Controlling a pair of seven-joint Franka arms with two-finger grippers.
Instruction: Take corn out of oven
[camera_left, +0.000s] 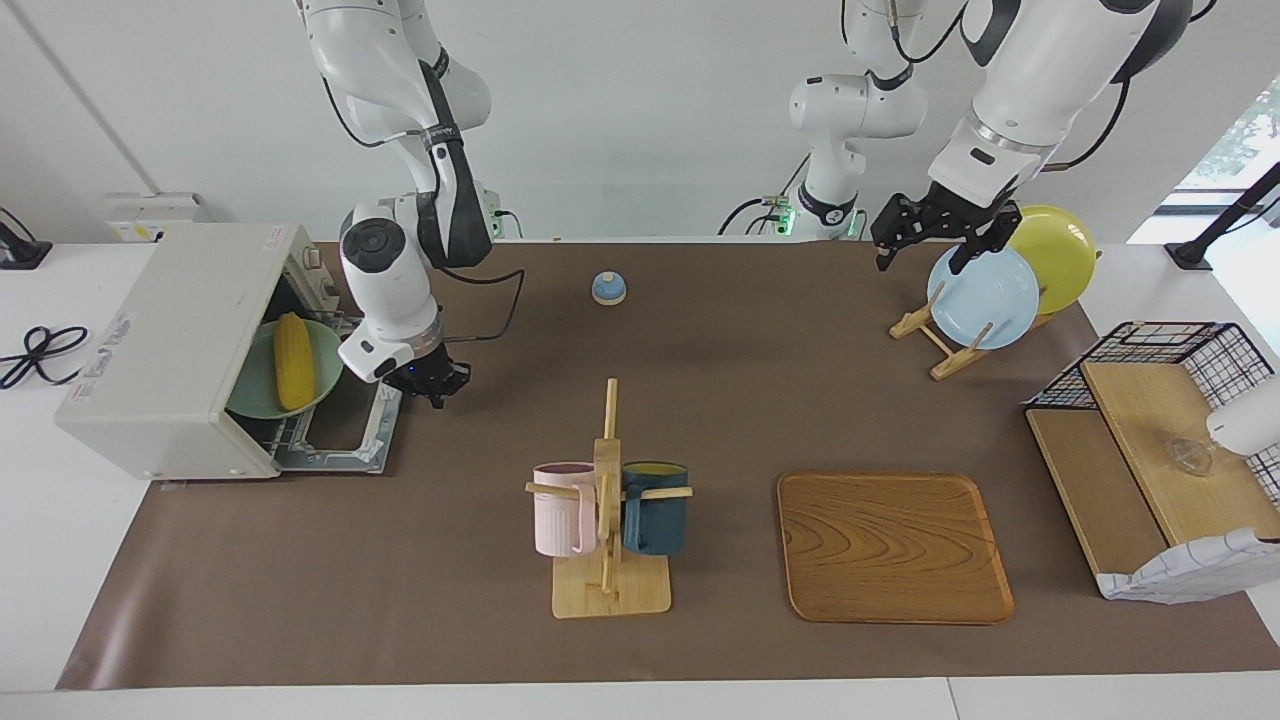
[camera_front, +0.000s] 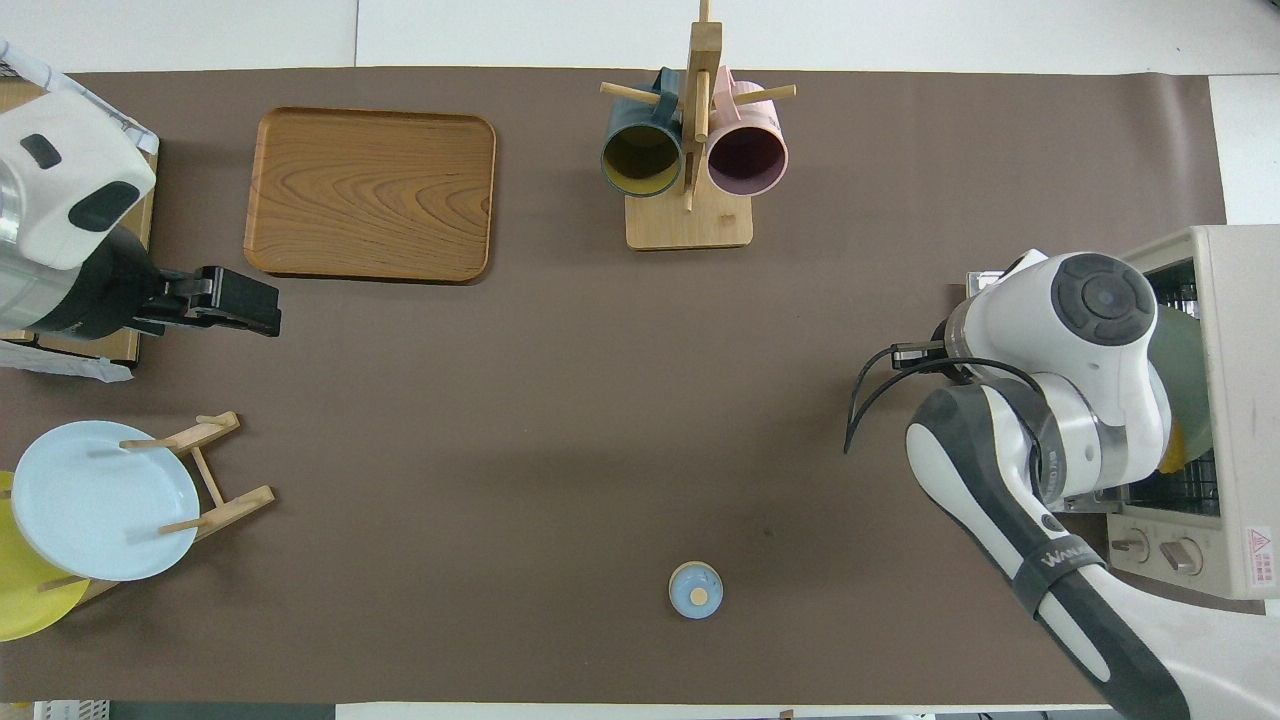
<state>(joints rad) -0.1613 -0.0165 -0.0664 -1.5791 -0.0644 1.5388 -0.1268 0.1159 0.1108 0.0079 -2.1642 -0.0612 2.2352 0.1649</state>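
The corn (camera_left: 293, 360) lies on a green plate (camera_left: 258, 385) inside the open oven (camera_left: 165, 345), and the empty right gripper (camera_left: 432, 381), fingers together over the counter (camera_left: 400, 560) beside the lowered door (camera_left: 335, 435), could knock the plate if it reaches in without opening, while the left gripper (camera_left: 925, 232) waits spread apart.

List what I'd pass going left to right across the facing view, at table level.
oven → corn on its green plate → right gripper → mug rack → wooden tray → wire basket
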